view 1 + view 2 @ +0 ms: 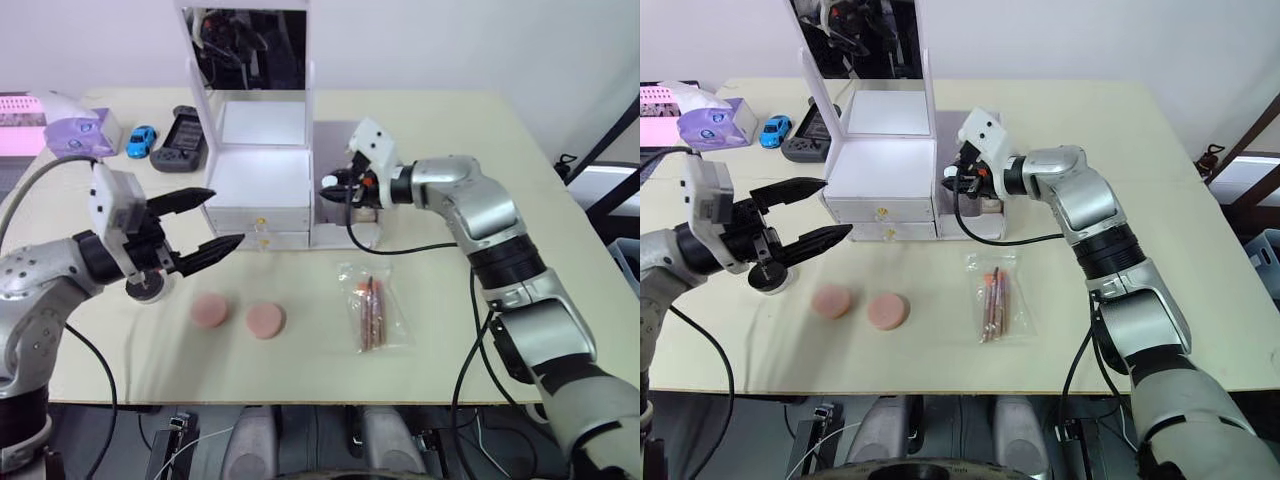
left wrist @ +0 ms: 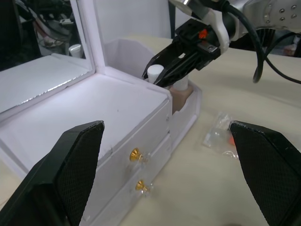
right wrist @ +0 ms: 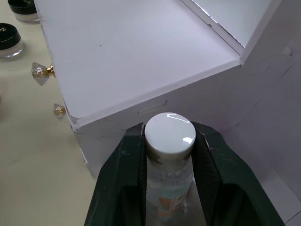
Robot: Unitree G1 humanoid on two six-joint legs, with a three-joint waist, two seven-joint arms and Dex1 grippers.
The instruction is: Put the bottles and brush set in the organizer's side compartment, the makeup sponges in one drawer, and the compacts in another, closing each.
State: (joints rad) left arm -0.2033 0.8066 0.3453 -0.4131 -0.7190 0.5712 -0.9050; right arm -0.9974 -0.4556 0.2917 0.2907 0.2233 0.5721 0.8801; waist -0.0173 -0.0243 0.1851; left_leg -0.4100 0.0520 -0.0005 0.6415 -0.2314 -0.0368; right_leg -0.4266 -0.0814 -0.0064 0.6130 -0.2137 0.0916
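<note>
Right gripper opening around a white-capped bottle, still between its fingers at the side compartment of the white organizer. Another bottle already standing in there, by the look of it. Left gripper wide open, holding nothing, hanging near the two drawers, both closed. Still lots to do: brush set in its clear bag lying on the table, two pink makeup sponges lying near it, and a black compact sitting just under the left gripper. Nothing put in a drawer yet, probably.
</note>
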